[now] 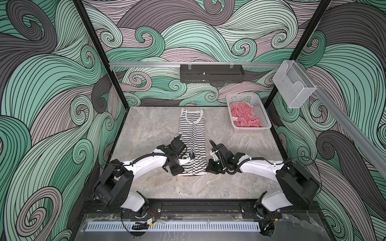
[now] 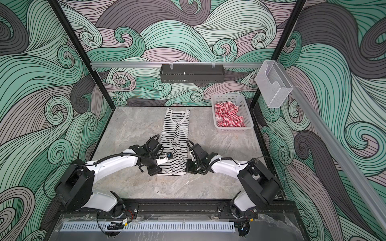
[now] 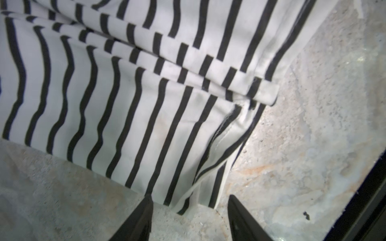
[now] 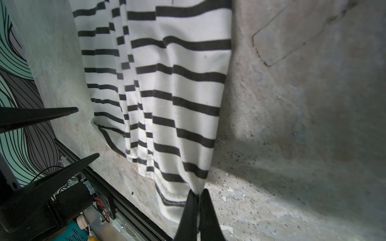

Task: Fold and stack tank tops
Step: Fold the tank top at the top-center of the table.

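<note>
Black-and-white tank top (image 1: 193, 133) lengthwise, neckline rearward

Even, soft light comes from overhead. Both top views are bright, and the marble table (image 1: 150, 187) carries only faint shadows under the arms toward six o'clock. The wide lens bows the patterned walls (image 1: 41, 104) outward at nine and three o'clock. In the left wrist view the black-and-white tank top (image 3: 146, 104) is strongly lit, almost washed out, and its stripes are a little soft. The left gripper (image 3: 190, 197), close to the lens, is out of focus. In the right wrist view a broad shadow dims the table beside the cloth, and the right gripper (image 4: 198, 191) is dark and blurred.
</note>
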You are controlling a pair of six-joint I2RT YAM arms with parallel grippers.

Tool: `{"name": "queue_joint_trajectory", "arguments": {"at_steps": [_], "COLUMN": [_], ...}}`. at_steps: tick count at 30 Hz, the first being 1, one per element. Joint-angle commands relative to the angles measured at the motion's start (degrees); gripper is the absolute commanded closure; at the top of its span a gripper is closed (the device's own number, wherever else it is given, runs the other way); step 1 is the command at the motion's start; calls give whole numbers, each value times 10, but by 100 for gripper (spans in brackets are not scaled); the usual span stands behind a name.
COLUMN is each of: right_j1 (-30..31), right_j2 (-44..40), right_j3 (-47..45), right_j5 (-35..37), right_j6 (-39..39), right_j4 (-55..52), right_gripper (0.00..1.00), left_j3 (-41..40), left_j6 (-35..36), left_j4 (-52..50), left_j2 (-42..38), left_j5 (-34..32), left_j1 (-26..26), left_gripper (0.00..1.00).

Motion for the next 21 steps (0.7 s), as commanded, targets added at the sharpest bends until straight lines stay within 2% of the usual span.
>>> {"name": "queue_joint_trajectory", "arguments": {"at_steps": [1, 5, 13, 18, 21], "right_j1": [-2, -11, -35, -56, -57], "right_j2": [1, -10, -24, -34, -28], "right_j3": [3, 4, 2, 0, 4], "right_j5": [2, 8, 7, -5, -13], "right_j6": [4, 5, -9, -16, -20], "right_j4": [4, 2, -11, -8, -11], "right_gripper": [100, 100, 100, 100, 100], "left_j3": [10, 32, 15, 25, 48], "left_j6": [-1, -5, 3, 1, -5], "left_j4": [5, -13, -10, -20, -24], "left_j2": [28, 60, 55, 71, 84], "left_j5": [-5, -12, -29, -16, -3], "left_j1": [-17, -20, -21, -25, -37], "left_gripper": [40, 48, 50, 65, 81]}}
